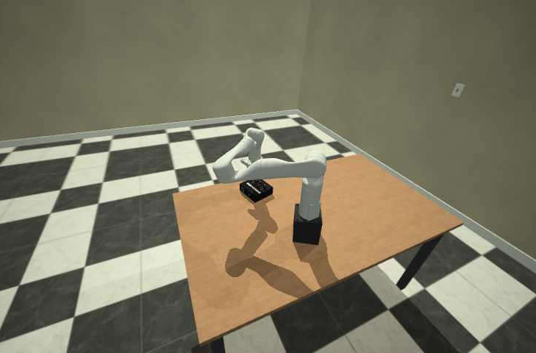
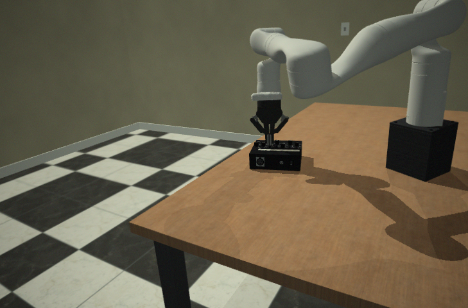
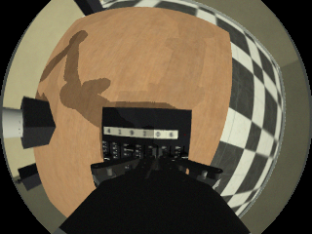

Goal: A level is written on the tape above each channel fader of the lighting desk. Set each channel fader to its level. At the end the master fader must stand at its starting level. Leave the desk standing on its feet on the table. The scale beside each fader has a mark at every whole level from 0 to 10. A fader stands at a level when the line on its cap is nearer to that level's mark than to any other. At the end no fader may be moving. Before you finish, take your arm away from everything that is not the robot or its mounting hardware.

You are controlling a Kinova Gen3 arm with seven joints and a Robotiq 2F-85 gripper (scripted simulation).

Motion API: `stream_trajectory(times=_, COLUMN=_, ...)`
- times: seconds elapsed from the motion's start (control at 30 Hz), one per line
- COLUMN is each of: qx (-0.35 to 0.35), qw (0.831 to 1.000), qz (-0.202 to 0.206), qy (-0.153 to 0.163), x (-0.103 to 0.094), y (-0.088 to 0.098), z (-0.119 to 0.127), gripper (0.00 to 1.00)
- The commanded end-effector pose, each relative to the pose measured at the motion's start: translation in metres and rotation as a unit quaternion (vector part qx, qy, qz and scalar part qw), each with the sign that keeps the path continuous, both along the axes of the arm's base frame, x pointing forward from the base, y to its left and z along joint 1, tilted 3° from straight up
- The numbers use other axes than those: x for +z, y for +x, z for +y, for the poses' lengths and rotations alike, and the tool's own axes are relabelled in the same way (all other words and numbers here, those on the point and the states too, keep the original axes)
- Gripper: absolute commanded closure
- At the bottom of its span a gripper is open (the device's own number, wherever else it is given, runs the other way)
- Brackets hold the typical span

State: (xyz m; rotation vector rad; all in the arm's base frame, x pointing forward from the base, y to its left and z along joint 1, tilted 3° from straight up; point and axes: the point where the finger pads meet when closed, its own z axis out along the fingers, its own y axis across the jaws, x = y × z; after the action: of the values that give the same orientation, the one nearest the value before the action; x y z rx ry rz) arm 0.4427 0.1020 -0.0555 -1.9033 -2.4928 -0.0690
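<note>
The black lighting desk [image 1: 263,195] [image 2: 270,162] [image 3: 146,117] stands flat and level on the table. Its pale tape [image 2: 285,149] [image 3: 141,133] reads 4, 1, 9, an unclear fourth digit that may be 2, then 0 and 6 in the wrist view. My gripper [image 2: 269,144] [image 3: 157,153] is shut and empty, pointing down with its fingertips at the desk's top among the fader caps. Whether the tips touch a cap cannot be told. Small dark caps and scale marks show below the tape, too blurred to read levels. The gripper hides the lower part of the desk top, and the master fader cannot be made out.
The wooden table [image 1: 359,199] [image 2: 278,217] [image 3: 146,58] ends close beyond the desk. The robot's black base block [image 1: 306,231] [image 2: 423,152] [image 3: 36,122] stands on the table some way from the desk. The arm's shadows cross the wood near the desk.
</note>
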Motion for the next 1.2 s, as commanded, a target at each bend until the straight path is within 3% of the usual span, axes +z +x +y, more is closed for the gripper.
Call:
stream_trajectory(times=0.0, qx=0.0, qw=1.0, qz=-0.001, qy=0.0, x=0.001, y=0.001, z=0.0, gripper=1.0)
stream_trajectory(times=1.17, qx=0.0, qw=1.0, qz=-0.001, qy=0.0, x=0.0, y=0.004, z=-0.014, gripper=1.0)
